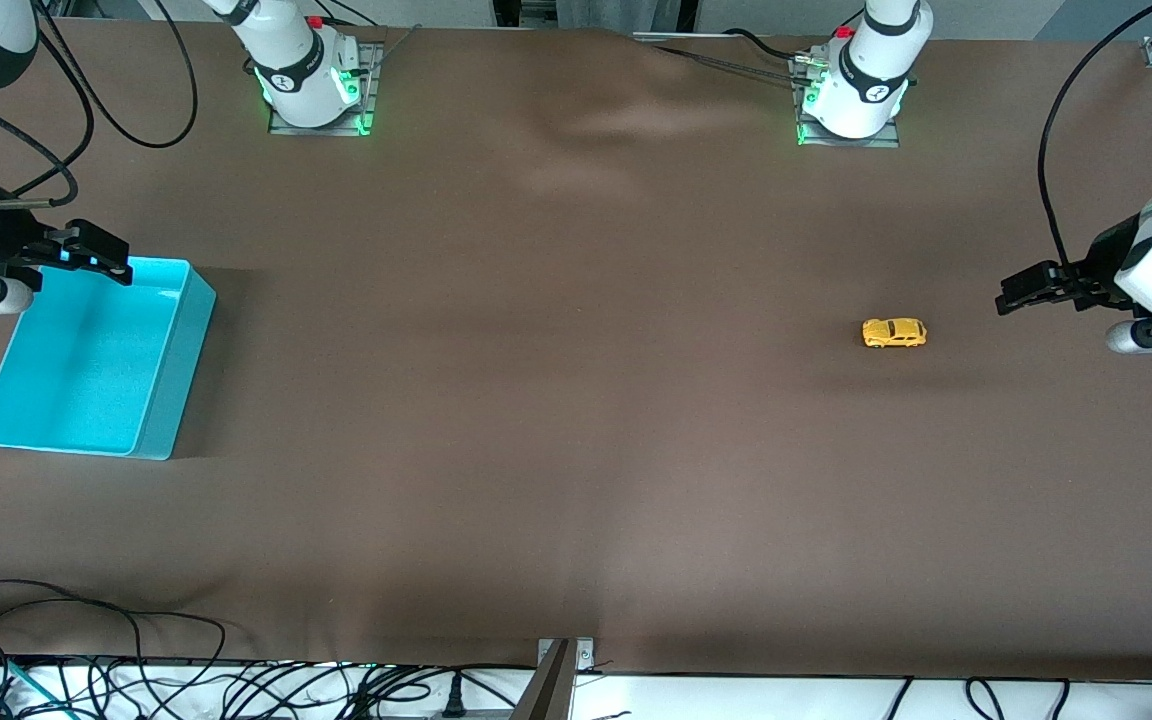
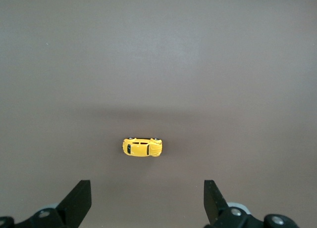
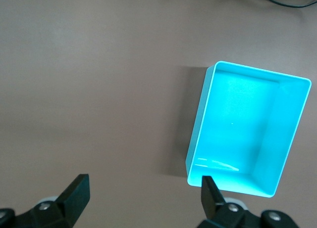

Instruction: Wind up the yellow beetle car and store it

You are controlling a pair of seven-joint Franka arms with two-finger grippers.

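The yellow beetle car [image 1: 894, 333] stands on its wheels on the brown table toward the left arm's end; it also shows in the left wrist view [image 2: 142, 147]. My left gripper [image 1: 1014, 292] is open and empty, up in the air beside the car toward the table's end [image 2: 147, 201]. The turquoise bin [image 1: 161, 395] sits empty at the right arm's end, and also shows in the right wrist view [image 3: 198, 124]. My right gripper [image 1: 101, 258] is open and empty, over the bin's rim on the robots' side [image 3: 143, 196].
The two arm bases [image 1: 311, 85] [image 1: 851, 95] stand along the table edge by the robots. Cables [image 1: 136, 670] lie past the table edge nearest the camera. A metal bracket [image 1: 561, 670] sits at that edge.
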